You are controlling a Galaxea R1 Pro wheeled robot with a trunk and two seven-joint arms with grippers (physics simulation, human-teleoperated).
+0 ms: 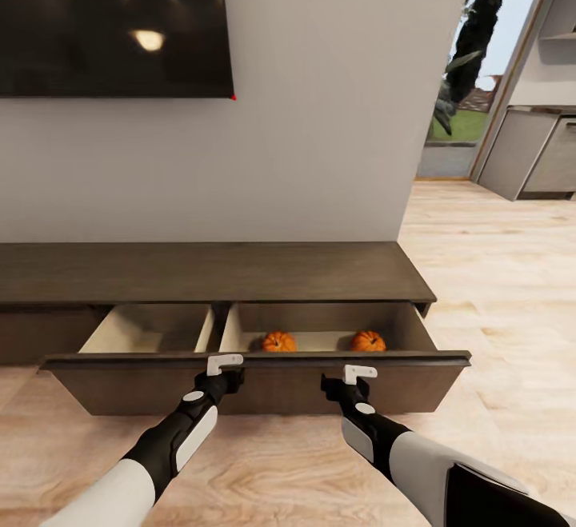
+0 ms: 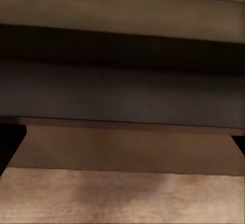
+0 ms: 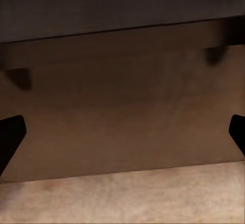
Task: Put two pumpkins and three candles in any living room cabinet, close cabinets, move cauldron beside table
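— Nearest the camera? 
— Both arms reaching forward over pale wood floor [image 1: 496,287]. Left gripper [image 1: 223,364] and right gripper [image 1: 359,372] pressed up against the dark front panel [image 1: 264,387] of the pulled-out drawer [image 1: 320,327].
— Fingers spread or closed? 
— Right: spread wide, two dark fingertips [image 3: 10,137] far apart at the edges of the right wrist view, nothing between them but the panel. Left: impossible to say.
— Further in? 
— Drawer open, pale interior split by a divider [image 1: 214,329]. Two orange pumpkins [image 1: 278,341] [image 1: 367,341] sitting in the right compartment, well apart. Left compartment [image 1: 148,329] bare.
— Beyond that? 
— Long dark-brown cabinet [image 1: 208,271] against a grey wall [image 1: 320,111], black TV screen [image 1: 112,23] mounted above. Off to the right, a doorway with greenery [image 1: 468,47] and grey kitchen units [image 1: 536,151].
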